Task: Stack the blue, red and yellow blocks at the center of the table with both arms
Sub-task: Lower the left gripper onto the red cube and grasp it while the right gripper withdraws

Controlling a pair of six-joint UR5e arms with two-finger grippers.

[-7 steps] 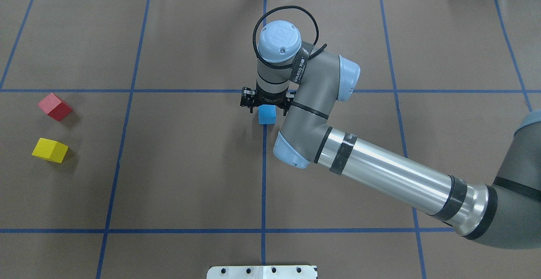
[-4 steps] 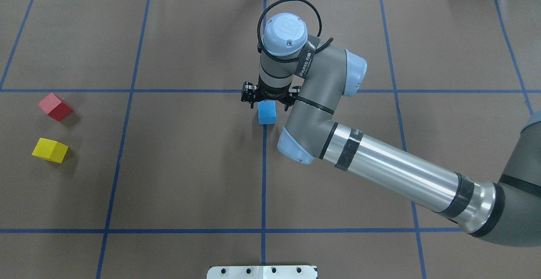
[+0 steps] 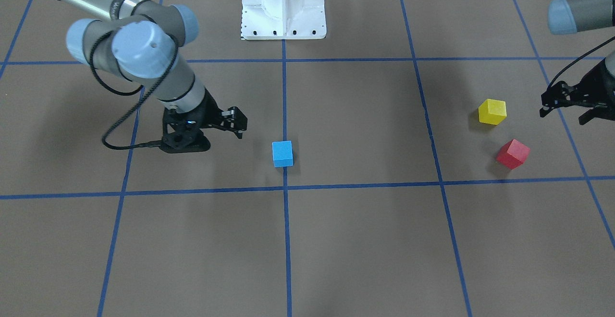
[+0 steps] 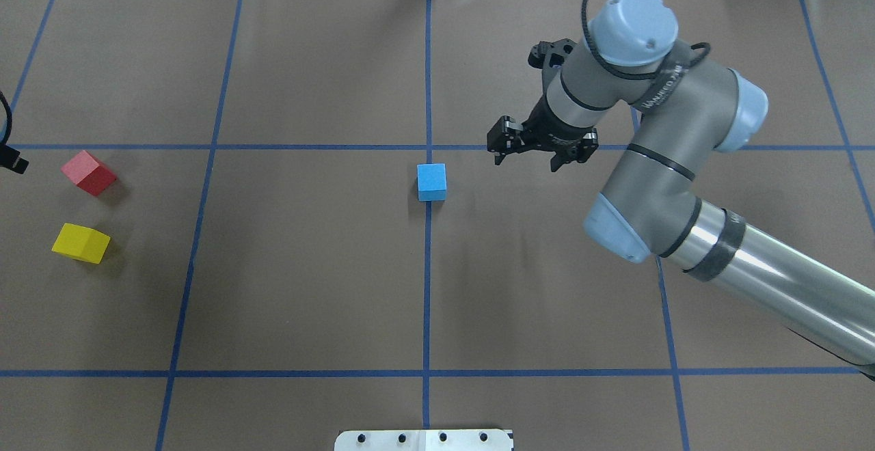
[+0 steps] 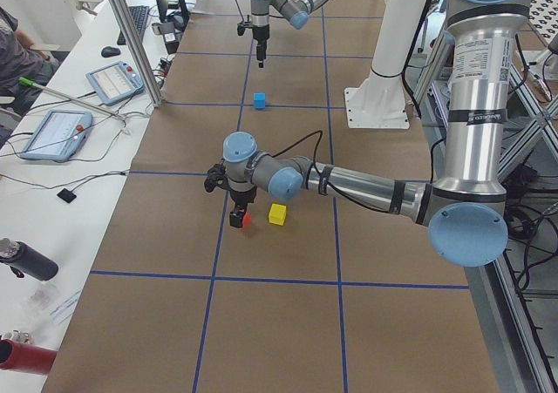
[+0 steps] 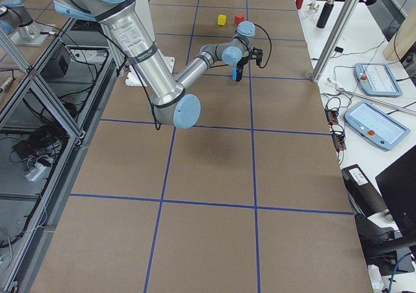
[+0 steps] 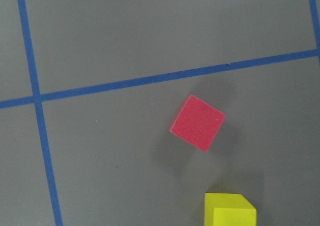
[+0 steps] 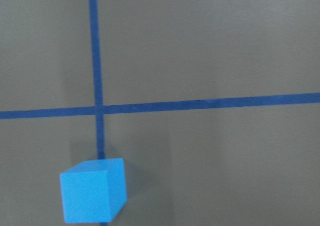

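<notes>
So, quick update: the right gripper (image 4: 525, 158) has let go of the blue block (image 4: 431, 182) and backed off. Half a second ago its fingers were straddling the block. Now it hangs off to its own side, well apart from the block, with the jaws spread wide and nothing in them.

The block stayed put on the centre tape line (image 4: 427, 280), just on the robot's side of the crossing. I'd call the base of the stack placed, with two blocks still to go.

There's no real long axis to talk about, since it's a cube. What matters is that it sits flat with its faces square to the grid, so the top is a level landing pad lined up with the tape.

The red block (image 4: 89, 172) and yellow block (image 4: 81, 242) are still far out on the left side, near each other but not touching. From the left wrist camera the red one sits twisted to the tape lines, corner-on rather than square, so I reckon the wrist needs some rotation before that grab.

The left gripper (image 3: 563, 114) hovers just beside those two. Its fingers look spread and empty, though it's right at the frame edge, so I'm not 100% sure.
</notes>
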